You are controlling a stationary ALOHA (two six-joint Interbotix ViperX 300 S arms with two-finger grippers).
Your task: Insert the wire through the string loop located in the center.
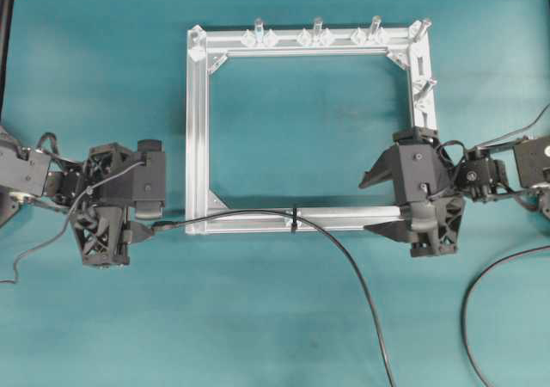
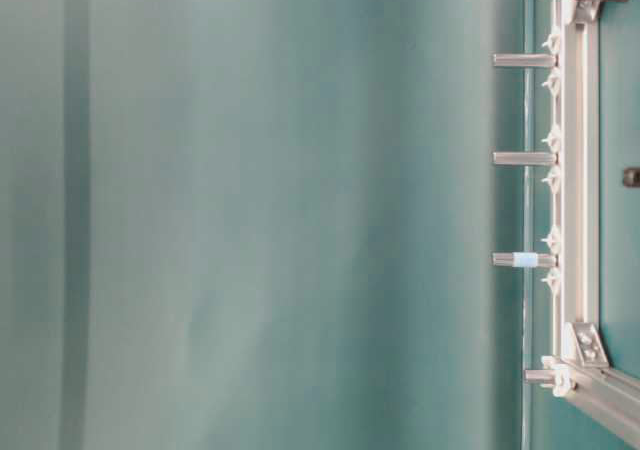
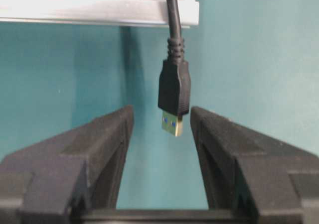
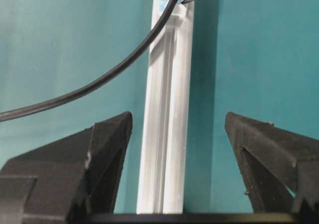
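Left wrist view: the left gripper (image 3: 160, 129) is open, letting go because the wire (image 3: 174, 92) already runs through the string loop (image 1: 294, 219). Beside that loop, the right gripper (image 4: 178, 134) is open.

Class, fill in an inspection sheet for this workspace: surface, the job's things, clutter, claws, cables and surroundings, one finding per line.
Surface: teal table, flat and uniform.
Job's things: the wire runs along the near bar of the aluminium frame and passes through the string loop; its plug hangs between the left claw's fingers, touching neither.
Clutter: nothing seen.
Claws: left claw open by the frame's left corner; right claw open, its fingers either side of the frame bar.
Cables: robot cables trail on the table at both sides.
Surroundings: upright pegs on the frame's far bar; a dark strip at the left edge.
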